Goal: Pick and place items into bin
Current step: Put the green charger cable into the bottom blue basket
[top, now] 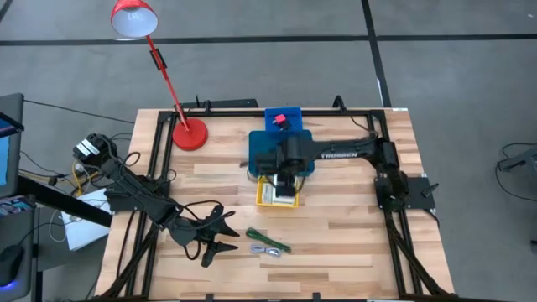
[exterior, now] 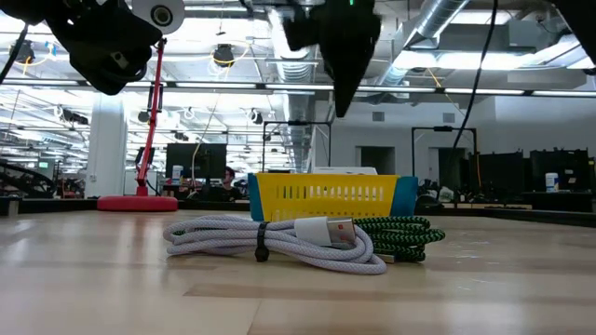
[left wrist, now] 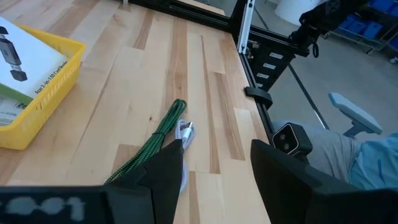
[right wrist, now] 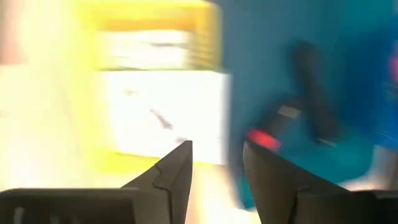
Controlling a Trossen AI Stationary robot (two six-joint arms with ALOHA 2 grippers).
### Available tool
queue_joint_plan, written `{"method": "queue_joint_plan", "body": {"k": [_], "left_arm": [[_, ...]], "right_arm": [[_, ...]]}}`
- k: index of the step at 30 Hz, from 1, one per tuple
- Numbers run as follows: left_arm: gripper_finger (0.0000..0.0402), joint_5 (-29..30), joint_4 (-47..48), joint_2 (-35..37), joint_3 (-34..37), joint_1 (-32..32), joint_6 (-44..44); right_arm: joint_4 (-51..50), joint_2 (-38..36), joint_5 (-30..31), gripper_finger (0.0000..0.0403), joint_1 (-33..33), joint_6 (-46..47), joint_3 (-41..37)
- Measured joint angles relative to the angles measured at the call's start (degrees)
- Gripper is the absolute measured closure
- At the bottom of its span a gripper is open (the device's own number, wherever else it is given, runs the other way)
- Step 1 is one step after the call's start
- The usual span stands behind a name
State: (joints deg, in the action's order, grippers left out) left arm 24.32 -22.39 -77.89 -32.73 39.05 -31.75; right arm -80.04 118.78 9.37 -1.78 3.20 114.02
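Above yellow bin (top: 267,198), right tool (top: 286,186)

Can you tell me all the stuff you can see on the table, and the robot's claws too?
Yellow bin: one, table's middle, white cards inside.
Blue bin: one, beside the yellow bin, under the right arm.
Blue box: one, far edge, red piece on it.
Green cable: one, green-black, near edge.
White cable: one, coiled beside the green cable.
Lamp: one, red, far left.
Left claw: open, near the cables.
Right claw: open, over the bins.
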Motion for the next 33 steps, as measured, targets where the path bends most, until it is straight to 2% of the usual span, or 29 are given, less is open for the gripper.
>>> {"method": "queue_joint_plan", "body": {"k": [3, 5, 9, 15, 26, 33], "left_arm": [[0.0224, 0.0, 0.0, 0.0, 0.0, 0.0, 0.0], [0.0224, 0.0, 0.0, 0.0, 0.0, 0.0, 0.0], [0.0224, 0.0, 0.0, 0.0, 0.0, 0.0, -0.1], [0.0224, 0.0, 0.0, 0.0, 0.0, 0.0, -1.0], [0.0223, 0.4, 0.0, 0.0, 0.0, 0.0, -0.9], [0.0223, 0.4, 0.0, 0.0, 0.0, 0.0, -0.7]], "right_arm": [[4.3, 0.3, -6.2, 0.0267, -4.1, -0.1, 0.0], [6.6, 0.6, -8.2, 0.0268, -6.9, -0.6, 0.0], [14.7, 0.5, -8.2, 0.0267, -12.1, -2.0, -3.4], [20.7, 0.6, -8.2, 0.0268, -17.2, -1.2, -9.4], [36.2, 0.6, -8.0, 0.0275, -20.7, 1.4, -21.1], [44.0, 0.6, -8.1, 0.0275, -21.0, 4.3, -25.4]]}}
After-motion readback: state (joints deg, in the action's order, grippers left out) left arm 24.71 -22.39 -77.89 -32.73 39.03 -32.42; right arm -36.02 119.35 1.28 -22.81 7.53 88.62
